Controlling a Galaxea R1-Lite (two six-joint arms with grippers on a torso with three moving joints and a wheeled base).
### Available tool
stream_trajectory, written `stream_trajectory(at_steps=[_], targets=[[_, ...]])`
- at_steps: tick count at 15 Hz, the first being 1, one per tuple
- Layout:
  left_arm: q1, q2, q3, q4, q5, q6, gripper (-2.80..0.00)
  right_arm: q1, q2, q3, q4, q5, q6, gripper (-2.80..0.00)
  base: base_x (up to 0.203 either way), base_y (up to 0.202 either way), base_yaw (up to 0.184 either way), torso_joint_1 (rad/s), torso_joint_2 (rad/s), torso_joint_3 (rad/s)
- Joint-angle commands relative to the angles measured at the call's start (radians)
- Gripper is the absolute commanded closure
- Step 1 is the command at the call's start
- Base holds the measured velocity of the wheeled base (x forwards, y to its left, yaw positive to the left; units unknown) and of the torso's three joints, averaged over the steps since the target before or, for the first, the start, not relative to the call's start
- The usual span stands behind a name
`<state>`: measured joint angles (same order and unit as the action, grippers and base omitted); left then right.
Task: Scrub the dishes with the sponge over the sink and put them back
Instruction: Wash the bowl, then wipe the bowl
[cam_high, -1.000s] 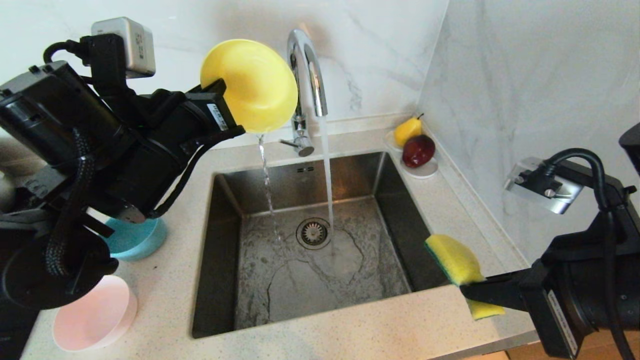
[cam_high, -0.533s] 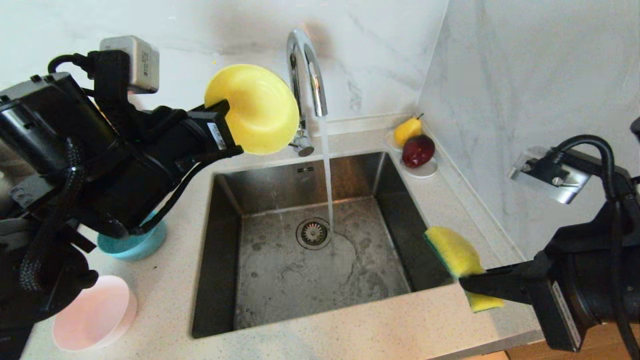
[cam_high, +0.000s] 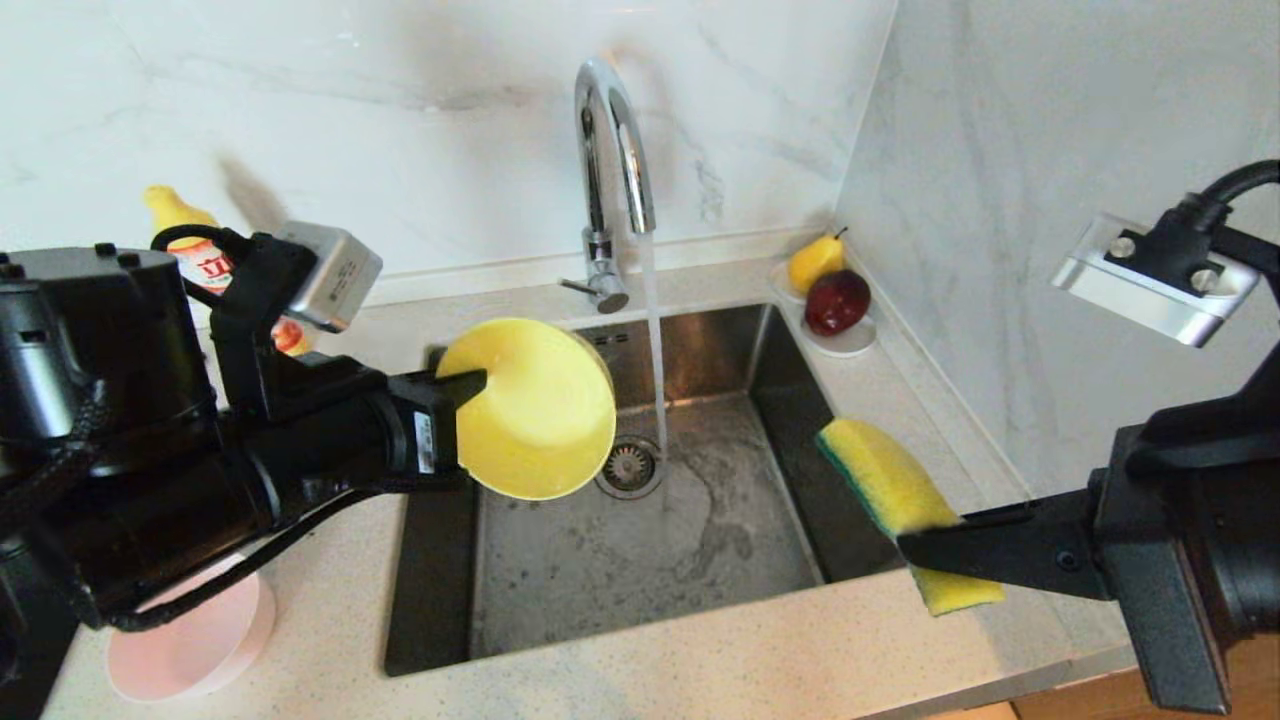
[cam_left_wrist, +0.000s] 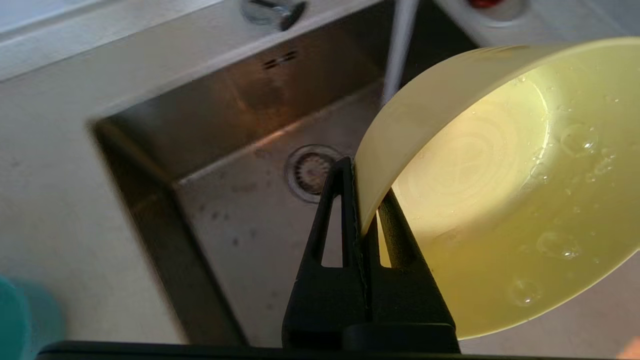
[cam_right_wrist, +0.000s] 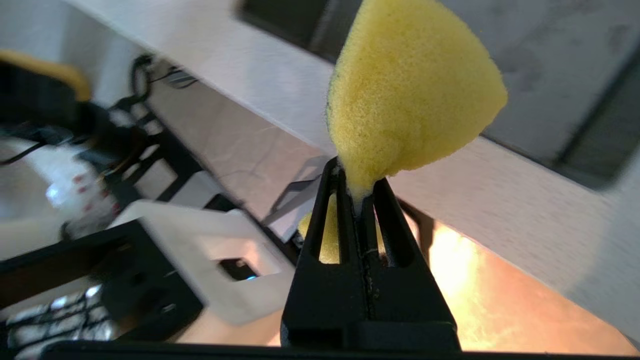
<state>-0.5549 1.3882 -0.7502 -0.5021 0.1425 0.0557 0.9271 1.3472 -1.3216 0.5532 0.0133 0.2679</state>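
Marble-walled sink runs water; left tool pinches the yellow bowl over it, right tool clamps the sponge opposite. Next, bring them together and scrub.

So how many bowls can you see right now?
3. The yellow bowl is held by its rim in the left tool over the sink. The pink bowl sits on the counter's near left. A blue bowl shows beside the sink only in the left wrist view.
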Motion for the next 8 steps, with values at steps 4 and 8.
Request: stream_trajectory(at_steps=[4,8], targets=[[-0.142,0.067,0.004,-0.023,0.123,0.008,0.0,0.089,0.066,-0.055,0.023,0.027,0.008,0.0,0.0,0.0,0.0,0.0,0.0,0.0],[-0.163,0.155,-0.004,-0.186,0.176,0.012,0.0,0.092,0.148,-0.145,0.025,0.027,0.043,0.0,0.0,0.0,0.0,0.0,0.0,0.0]])
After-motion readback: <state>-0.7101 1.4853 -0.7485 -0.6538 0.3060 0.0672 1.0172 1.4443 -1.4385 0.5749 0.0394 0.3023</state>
